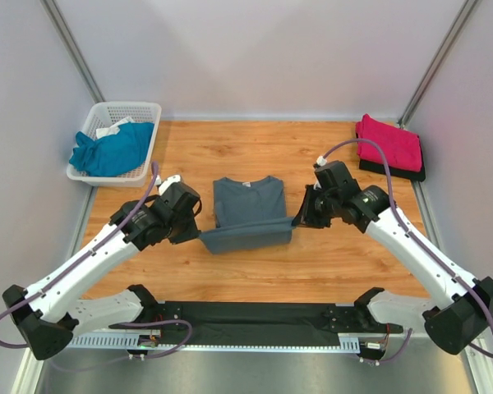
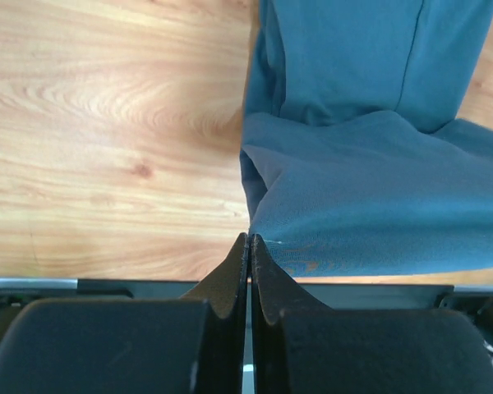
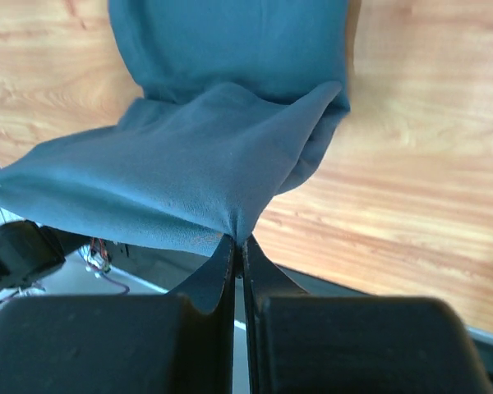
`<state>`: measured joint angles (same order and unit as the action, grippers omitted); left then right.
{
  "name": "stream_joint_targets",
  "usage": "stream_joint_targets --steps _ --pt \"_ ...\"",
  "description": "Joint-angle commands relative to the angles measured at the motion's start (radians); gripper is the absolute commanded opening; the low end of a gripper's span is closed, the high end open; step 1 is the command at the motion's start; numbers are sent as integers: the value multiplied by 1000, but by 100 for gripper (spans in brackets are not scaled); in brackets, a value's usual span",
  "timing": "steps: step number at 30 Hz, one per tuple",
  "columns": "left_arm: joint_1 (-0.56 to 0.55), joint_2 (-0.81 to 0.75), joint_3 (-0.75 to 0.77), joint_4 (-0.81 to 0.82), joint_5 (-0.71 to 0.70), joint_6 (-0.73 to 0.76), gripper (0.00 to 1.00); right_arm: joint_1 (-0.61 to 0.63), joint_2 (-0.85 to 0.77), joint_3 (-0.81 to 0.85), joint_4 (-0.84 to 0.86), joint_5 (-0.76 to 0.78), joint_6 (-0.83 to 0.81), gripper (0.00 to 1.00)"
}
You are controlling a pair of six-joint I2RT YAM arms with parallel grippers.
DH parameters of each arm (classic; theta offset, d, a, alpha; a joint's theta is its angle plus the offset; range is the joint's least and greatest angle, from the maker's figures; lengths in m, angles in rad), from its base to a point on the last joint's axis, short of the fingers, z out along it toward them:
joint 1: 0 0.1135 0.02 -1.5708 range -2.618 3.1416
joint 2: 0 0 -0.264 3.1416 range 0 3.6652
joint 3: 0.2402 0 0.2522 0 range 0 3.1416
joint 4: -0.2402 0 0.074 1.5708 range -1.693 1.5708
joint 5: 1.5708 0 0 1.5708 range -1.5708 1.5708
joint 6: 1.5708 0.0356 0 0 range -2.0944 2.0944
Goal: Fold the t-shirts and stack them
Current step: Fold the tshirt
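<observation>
The slate tee was a plain blue-grey, the teal tee plain too, in a white lattice basket. The magenta tee was plain, the cloth under it black. The table was honey wood with darker grain. The left arm and right arm were white with black joints, their cables purple.

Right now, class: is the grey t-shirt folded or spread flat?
Partly folded: the grey t-shirt has its near edge lifted over the rest, pinched by left pincer and right pincer.

Bright, even light; soft shadows
</observation>
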<state>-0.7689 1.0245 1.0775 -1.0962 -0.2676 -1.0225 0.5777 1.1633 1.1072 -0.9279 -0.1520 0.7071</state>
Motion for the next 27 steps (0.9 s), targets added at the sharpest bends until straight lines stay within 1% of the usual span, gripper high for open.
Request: stream_joint_targets --steps 1,6,13,14,16,21,27 --pt "42 28 32 -39 -50 110 0 -33 28 74 14 132 -47 0" --pt "108 69 56 12 -32 139 0 -67 105 143 27 184 -50 0" --pt "195 150 99 91 7 193 0 -130 214 189 100 166 -58 1" --pt "213 176 110 102 13 202 0 -137 239 203 107 129 -57 0" --pt "224 204 128 119 10 206 0 -154 257 212 139 111 -58 0" --pt "261 281 185 142 -2 232 0 -187 332 249 202 80 -63 0" --pt "302 385 234 194 -4 268 0 -217 438 301 231 52 -73 1"
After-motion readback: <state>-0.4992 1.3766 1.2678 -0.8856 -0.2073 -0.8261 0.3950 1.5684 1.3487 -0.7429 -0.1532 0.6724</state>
